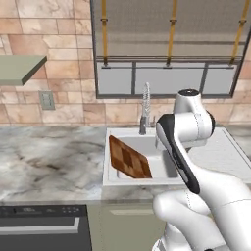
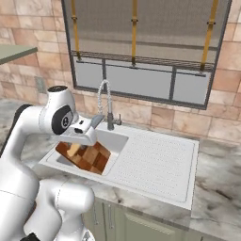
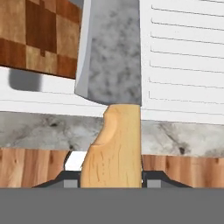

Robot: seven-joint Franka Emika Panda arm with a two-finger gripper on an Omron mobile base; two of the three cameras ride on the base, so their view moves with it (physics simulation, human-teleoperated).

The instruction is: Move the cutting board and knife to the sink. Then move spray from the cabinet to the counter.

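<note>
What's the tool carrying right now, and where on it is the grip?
The tool holds the knife, clamped at the butt end of its tan handle, with the blade pointing away over the sink, next to the cutting board.

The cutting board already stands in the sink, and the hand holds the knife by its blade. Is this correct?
Not quite. The hand holds the knife by its wooden handle, not by its blade; the hand view shows the blade pointing away from the hand. The cutting board does stand tilted in the sink.

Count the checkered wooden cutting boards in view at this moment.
1. The checkered light-and-dark brown wooden cutting board leans tilted inside the white rectangular sink, left of the ribbed drainboard. Others may be hidden behind the arm.
</note>
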